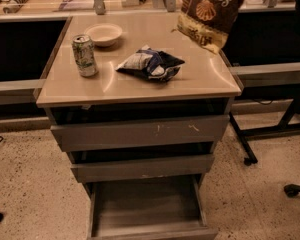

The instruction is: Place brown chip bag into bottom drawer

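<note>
The brown chip bag (210,11) hangs in the air above the back right corner of the cabinet top (140,86), with its upper part cut off by the top edge of the view. My gripper is out of view above that edge, where the bag's top runs out of the picture. The bottom drawer (147,204) is pulled open at the foot of the cabinet, and its inside is bare grey metal. The bag is far above it and to the right.
On the cabinet top stand a green-and-white can (84,55), a small pale bowl (104,34) and a blue-and-white snack bag (151,64). The scratched top drawer (140,131) and the middle drawer (142,167) stand slightly ajar. Black chair legs and casters (249,160) are at the right.
</note>
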Controlling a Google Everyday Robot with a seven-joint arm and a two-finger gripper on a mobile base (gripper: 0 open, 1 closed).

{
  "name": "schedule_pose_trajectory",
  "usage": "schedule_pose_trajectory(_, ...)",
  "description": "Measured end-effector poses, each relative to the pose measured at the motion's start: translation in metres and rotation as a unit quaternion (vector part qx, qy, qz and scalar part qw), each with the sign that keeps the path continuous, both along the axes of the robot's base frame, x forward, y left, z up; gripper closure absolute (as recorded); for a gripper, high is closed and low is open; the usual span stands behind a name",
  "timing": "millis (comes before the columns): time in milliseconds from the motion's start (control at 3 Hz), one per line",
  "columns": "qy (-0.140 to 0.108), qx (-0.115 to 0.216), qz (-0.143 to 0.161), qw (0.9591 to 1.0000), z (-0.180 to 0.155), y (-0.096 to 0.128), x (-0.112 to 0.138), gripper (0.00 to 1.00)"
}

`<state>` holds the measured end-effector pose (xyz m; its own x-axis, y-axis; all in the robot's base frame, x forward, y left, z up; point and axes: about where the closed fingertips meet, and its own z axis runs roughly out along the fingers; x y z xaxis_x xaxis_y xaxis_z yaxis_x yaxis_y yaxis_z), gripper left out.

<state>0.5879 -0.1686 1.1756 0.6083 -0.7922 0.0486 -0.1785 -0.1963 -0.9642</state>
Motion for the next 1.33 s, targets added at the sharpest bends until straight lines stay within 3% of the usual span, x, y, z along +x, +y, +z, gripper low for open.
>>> schedule_pose_trajectory(333,-0.004,-0.004,0.012,0.9999,0.002,0.005,0.000,1.00)
schedule_pose_trajectory(667,-0.005,0.005,0.076,0.9971,-0.008,0.015,-0.003,1.00)
schedule_pose_trajectory(1000,0.001,-0.011,0.186,0.9825,-0.045,0.025,-0.034,1.00)
schedule_pose_trajectory(1333,0.016,-0.013,0.261,0.9652,-0.082,0.019,-0.076,1.00)
